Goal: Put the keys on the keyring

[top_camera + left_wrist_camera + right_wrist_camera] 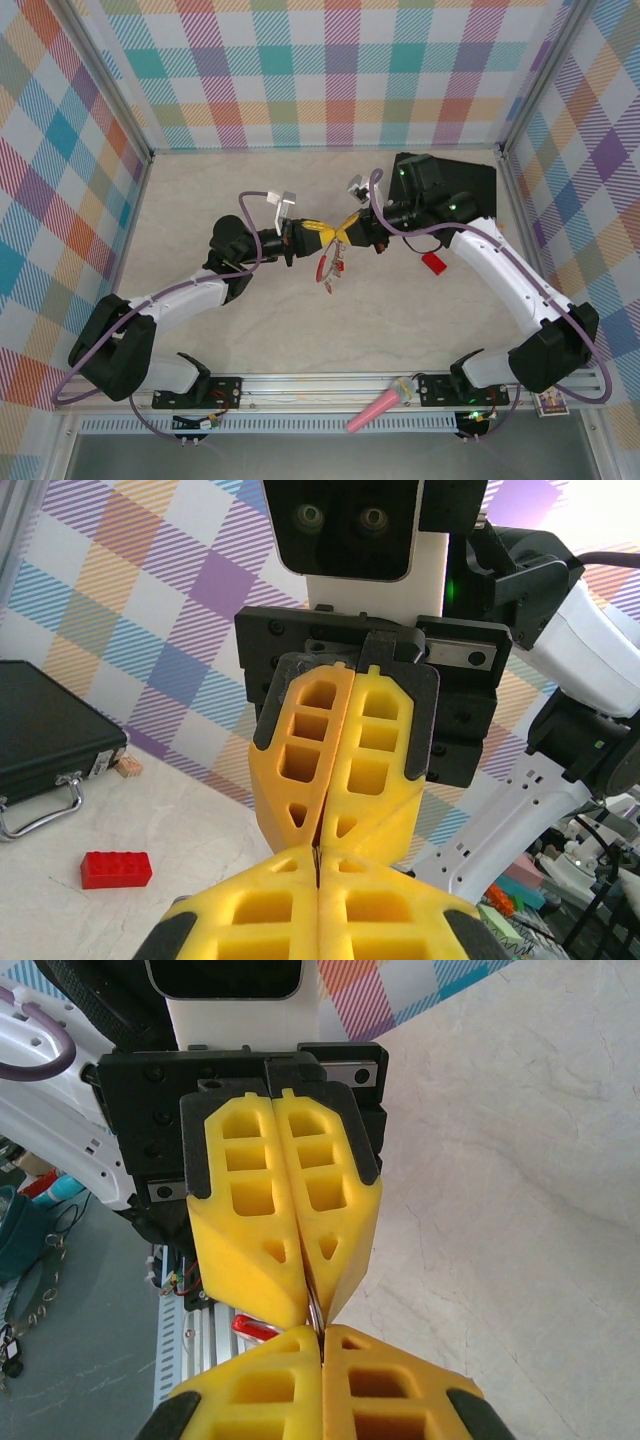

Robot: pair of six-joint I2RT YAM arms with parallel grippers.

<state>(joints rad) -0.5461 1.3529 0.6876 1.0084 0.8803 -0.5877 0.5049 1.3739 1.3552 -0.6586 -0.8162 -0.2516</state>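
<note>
Silvery thin-wire keyring with red sleeve (330, 266) hangs mid-air, pinched where left gripper (316, 858) and right gripper (320, 1338) meet tip to tip — both clamped on it. Light, stiff, slick; probably best gripped on the sleeve, leaving bare wire free.

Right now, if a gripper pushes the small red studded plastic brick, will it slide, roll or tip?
The red studded plastic brick probably slides, not rolls: it is boxy and lies flat. Being low and wide, it seems unlikely to tip.
</note>
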